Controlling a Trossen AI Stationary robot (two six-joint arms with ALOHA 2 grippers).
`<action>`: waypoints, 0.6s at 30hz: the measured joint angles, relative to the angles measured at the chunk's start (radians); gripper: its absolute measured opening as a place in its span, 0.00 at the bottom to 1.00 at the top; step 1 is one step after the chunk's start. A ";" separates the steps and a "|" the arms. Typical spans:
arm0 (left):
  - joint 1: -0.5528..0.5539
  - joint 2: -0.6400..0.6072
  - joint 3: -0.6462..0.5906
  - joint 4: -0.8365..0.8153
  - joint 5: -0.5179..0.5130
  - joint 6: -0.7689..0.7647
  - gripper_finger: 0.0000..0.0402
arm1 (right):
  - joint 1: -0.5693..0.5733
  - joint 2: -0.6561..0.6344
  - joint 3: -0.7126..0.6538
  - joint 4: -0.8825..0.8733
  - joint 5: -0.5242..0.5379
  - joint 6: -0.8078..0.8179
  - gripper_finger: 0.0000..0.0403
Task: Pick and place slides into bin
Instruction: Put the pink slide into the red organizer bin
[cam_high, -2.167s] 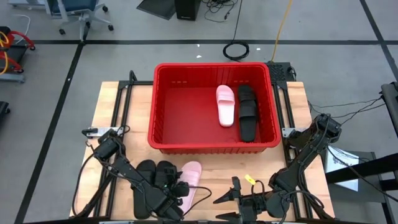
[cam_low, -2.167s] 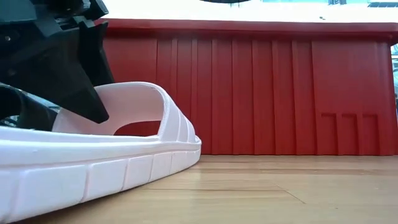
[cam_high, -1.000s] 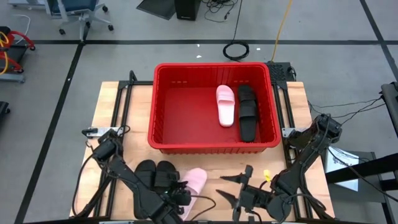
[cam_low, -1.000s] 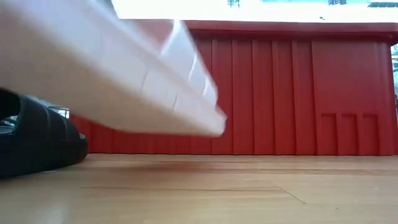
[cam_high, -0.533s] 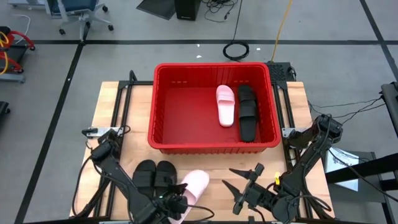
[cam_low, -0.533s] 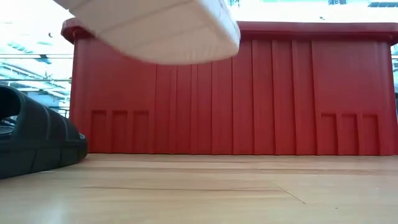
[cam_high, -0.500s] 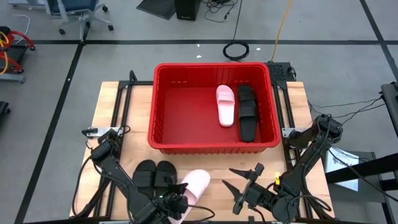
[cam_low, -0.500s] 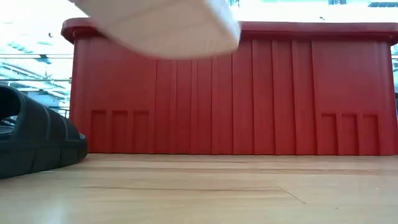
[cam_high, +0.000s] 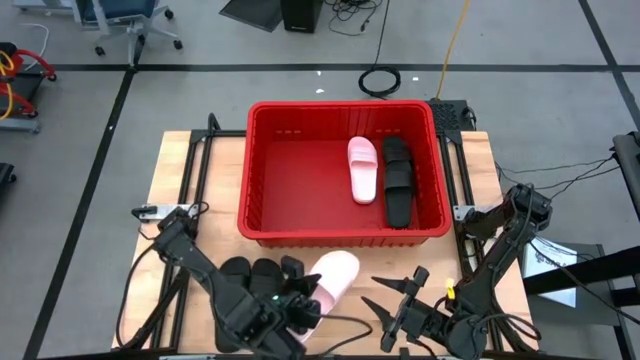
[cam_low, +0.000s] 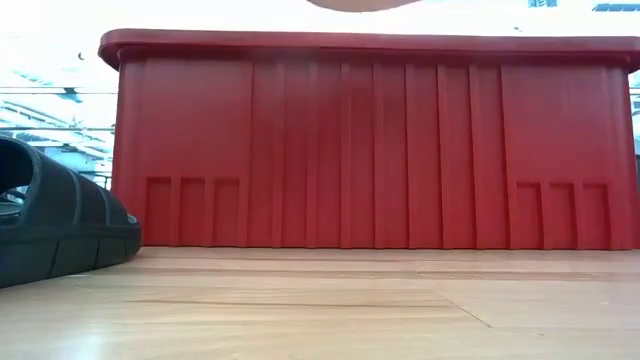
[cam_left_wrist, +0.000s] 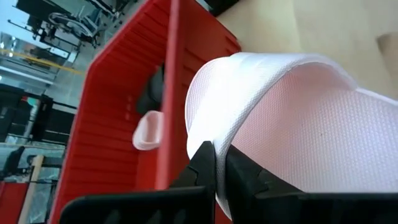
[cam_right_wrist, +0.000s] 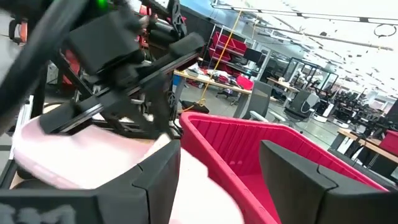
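A pale pink slide (cam_high: 337, 273) hangs above the table near the front edge, with my left gripper (cam_high: 312, 290) shut on it. In the low view only its underside (cam_low: 362, 4) shows, at the top. Two black slides (cam_high: 250, 273) lie side by side on their soles left of it; one (cam_low: 50, 235) fills the low view's left. The red bin (cam_high: 340, 232) stands at the table's far middle and holds a pink slide (cam_high: 362, 168) and a black slide (cam_high: 397, 180). At the front right, my right gripper (cam_high: 370, 292) stands open on nothing, its fingers pointing toward the left arm. My left gripper pinches the edge of the pink slide's strap (cam_left_wrist: 211, 140) between its two fingers, one on each face of the strap. The fingers (cam_left_wrist: 202, 165) come from the table's near side, slanting toward the bin. The slide is lifted clear of the table, its toe toward the bin.
The bin's near wall (cam_low: 380, 150) rises right behind the lifted slide. In the bin, bare floor (cam_high: 295, 180) lies left of the two slides. Bare wood (cam_high: 420, 258) lies between the bin and my right gripper. Black frame rails (cam_high: 185, 215) run along the table's sides.
My left gripper has risen with the pink slide and gone toward the bin and a little to the right. The slide has left the table and climbed out of the low view's top. The black slides have stayed put.
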 joint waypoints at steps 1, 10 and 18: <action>0.009 0.000 0.018 0.000 0.000 0.023 0.02 | 0.000 0.000 0.000 0.000 -0.001 0.000 0.52; 0.077 -0.007 0.111 0.035 -0.044 0.219 0.02 | 0.000 0.000 0.000 0.008 -0.001 0.000 0.52; 0.160 -0.009 0.112 0.067 -0.043 0.278 0.02 | -0.033 0.001 0.000 0.004 -0.001 -0.009 0.52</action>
